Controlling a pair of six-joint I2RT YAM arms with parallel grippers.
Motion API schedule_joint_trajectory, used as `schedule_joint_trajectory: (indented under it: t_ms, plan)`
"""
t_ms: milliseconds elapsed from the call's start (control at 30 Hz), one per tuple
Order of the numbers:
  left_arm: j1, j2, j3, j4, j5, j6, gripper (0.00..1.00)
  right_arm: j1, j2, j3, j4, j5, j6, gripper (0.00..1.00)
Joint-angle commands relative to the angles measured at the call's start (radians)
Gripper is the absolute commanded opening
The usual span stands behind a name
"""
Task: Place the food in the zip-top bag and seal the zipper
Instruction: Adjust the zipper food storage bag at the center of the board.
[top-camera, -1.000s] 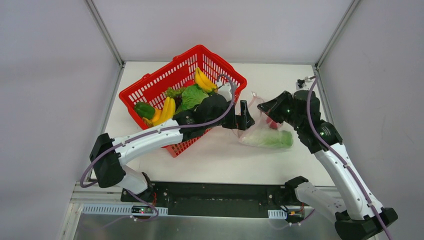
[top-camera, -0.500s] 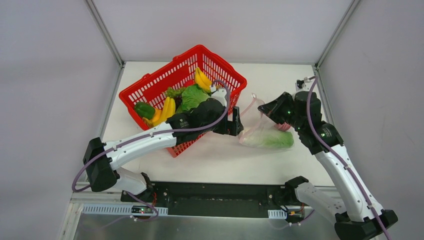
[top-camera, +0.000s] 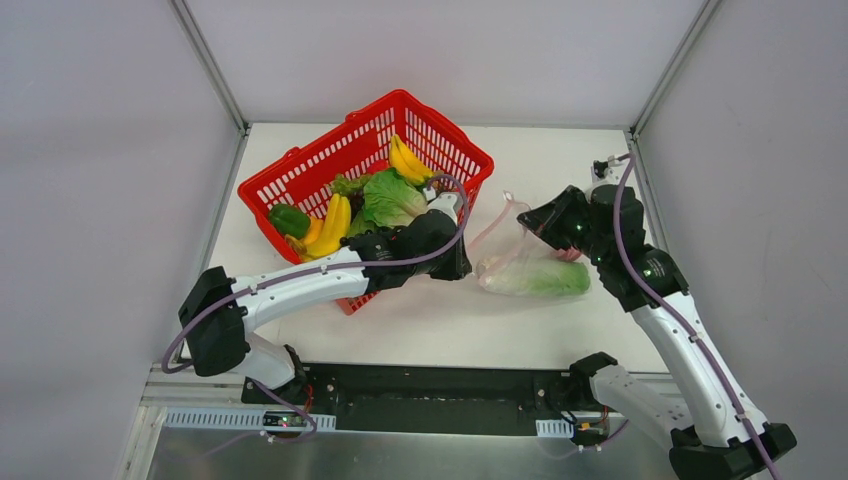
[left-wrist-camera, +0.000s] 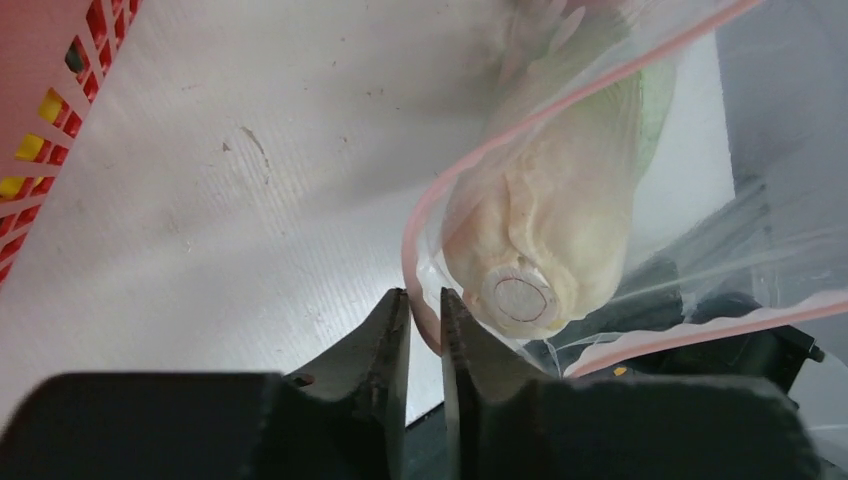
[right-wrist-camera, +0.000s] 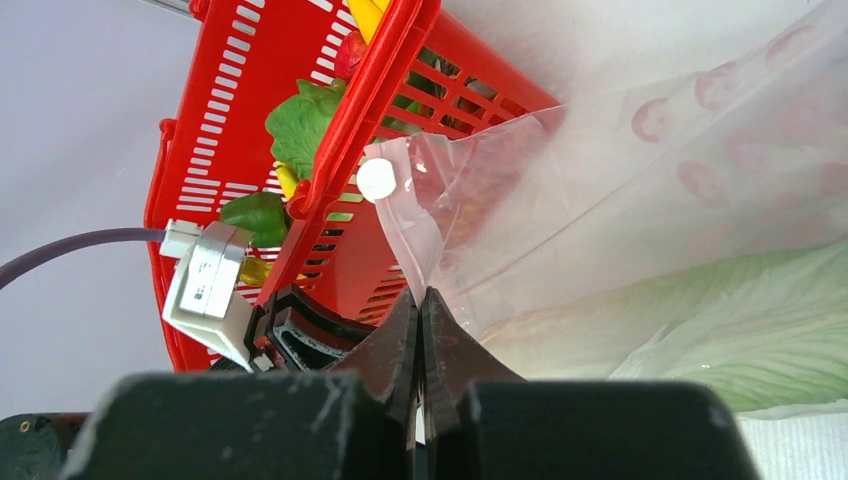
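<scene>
The clear zip-top bag (top-camera: 512, 252) lies right of the basket with a long white-green cabbage (top-camera: 540, 278) inside, stem end toward the mouth. My right gripper (top-camera: 532, 222) is shut on the bag's upper edge and holds it raised; in the right wrist view its fingertips (right-wrist-camera: 420, 296) pinch the plastic (right-wrist-camera: 620, 180). My left gripper (top-camera: 464, 266) sits low at the bag's left end. In the left wrist view its jaws (left-wrist-camera: 425, 312) stand a narrow gap apart, with the pink zipper (left-wrist-camera: 520, 130) curving down between the tips, just in front of the cabbage (left-wrist-camera: 560, 230).
The red mesh basket (top-camera: 300, 185) stands tilted at the back left, holding bananas (top-camera: 405, 160), leafy greens (top-camera: 392, 198) and a dark green vegetable (top-camera: 288, 220). My left forearm runs along its front corner. White walls close in the table on three sides.
My left gripper has pulled back to the left and dropped toward the table at the bag's mouth, and its jaws have narrowed from wide open to a slit. The right gripper has kept its hold.
</scene>
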Motion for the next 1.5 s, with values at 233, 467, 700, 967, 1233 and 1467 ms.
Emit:
schedule_joint_trajectory:
  t_ms: [233,467,700,967,1233,1467]
  plan:
    - [-0.011,0.007,0.038,0.141,0.275,0.013,0.00,-0.006,-0.019,0.059,-0.093,0.010,-0.187,0.00]
    - [-0.029,-0.020,-0.007,0.196,0.421,-0.039,0.00,-0.006,-0.001,0.167,-0.261,0.054,-0.238,0.00]
    - [-0.072,-0.075,0.025,0.217,0.436,-0.049,0.00,-0.006,-0.067,0.258,-0.352,0.168,-0.238,0.00]
    - [-0.128,-0.020,0.156,0.259,0.475,-0.070,0.00,-0.006,-0.103,0.419,-0.509,0.345,-0.231,0.00]
    - [-0.160,-0.063,0.127,0.225,0.371,-0.092,0.00,-0.005,-0.044,0.505,-0.549,0.224,-0.237,0.00]
    - [-0.156,-0.192,-0.018,0.072,0.021,-0.100,0.00,-0.004,0.091,0.354,-0.397,0.011,-0.272,0.00]
